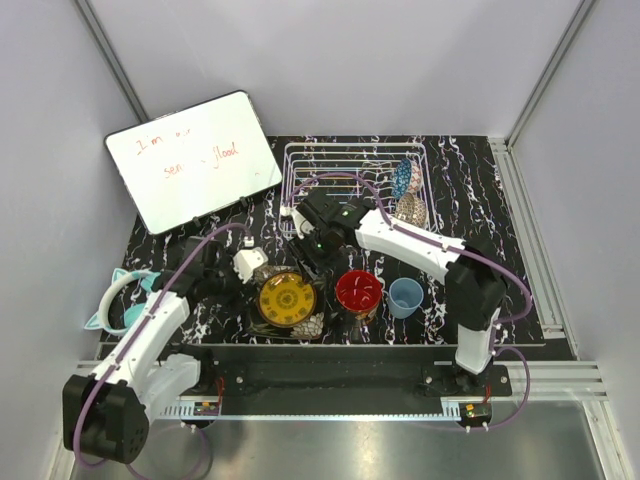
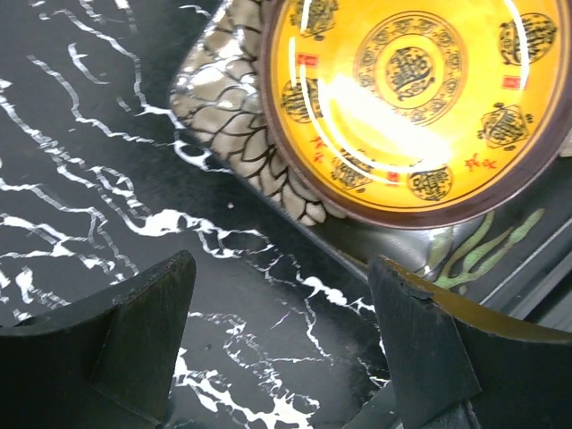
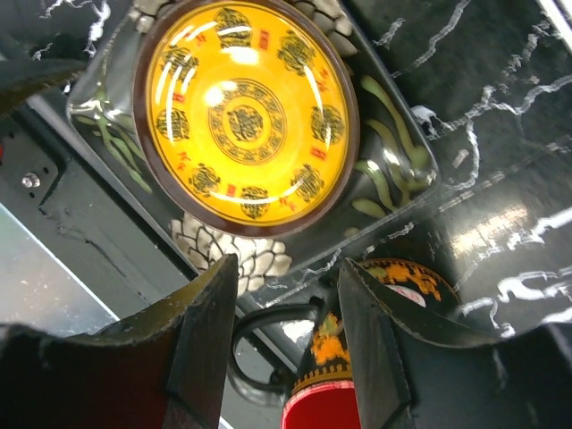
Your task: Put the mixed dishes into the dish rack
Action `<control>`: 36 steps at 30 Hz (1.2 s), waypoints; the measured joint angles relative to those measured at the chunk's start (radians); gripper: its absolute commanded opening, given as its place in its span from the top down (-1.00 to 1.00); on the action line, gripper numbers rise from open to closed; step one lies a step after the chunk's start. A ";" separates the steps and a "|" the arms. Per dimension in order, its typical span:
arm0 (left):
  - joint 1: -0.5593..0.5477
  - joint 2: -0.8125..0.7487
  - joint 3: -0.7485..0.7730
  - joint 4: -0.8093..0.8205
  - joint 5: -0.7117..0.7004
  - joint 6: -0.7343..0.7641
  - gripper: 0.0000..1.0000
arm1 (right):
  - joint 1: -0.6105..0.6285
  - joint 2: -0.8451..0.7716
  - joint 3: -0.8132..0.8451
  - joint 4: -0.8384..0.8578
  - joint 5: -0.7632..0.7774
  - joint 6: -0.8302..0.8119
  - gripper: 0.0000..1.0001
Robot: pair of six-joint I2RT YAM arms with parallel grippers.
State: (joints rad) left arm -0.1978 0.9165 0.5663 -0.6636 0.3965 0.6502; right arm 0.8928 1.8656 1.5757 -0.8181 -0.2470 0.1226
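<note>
The dish rack (image 1: 345, 148) sits at the back of the black marbled table (image 1: 460, 200), and two pieces stand on edge at its right end: a blue patterned bowl (image 1: 402, 178) and, just nearer to me, a brown patterned dish (image 1: 410, 208). The other dishes lie on the table in front of the rack. The yellow-and-dark plate (image 1: 287, 298) rests face up on a dark square dish (image 2: 232, 116) with scaly corners and green fronds. To its right is the red-lined mug (image 1: 358, 290), and beyond that the pale blue cup (image 1: 405, 297), apart from the mug. From my right wrist I see the same mug, black-orange outside (image 3: 332, 353), beside the square dish, its handle toward the front edge of the table. I cannot tell whether it stands or lies. My right claw (image 3: 288, 273) hangs over that spot with its fingers parted, gripping nothing, and the plate lies just past its tips. My left claw (image 2: 281, 281) is spread wide and low over bare table just beside the square dish's corner, touching neither dish. Off to the left, a white writing board (image 1: 195, 160) leans at the back and teal cat-ear headphones (image 1: 110, 305) lie near my left arm.
</note>
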 measured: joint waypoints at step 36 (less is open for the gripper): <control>-0.110 0.028 -0.058 0.100 -0.140 0.112 -0.66 | -0.041 0.130 -0.157 0.246 -0.176 -0.021 -0.08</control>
State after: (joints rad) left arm -0.3077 0.9447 0.5079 -0.5640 0.2569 0.7624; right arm 0.8516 1.9961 1.4189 -0.5724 -0.4232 0.1017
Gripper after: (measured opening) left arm 0.827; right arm 0.544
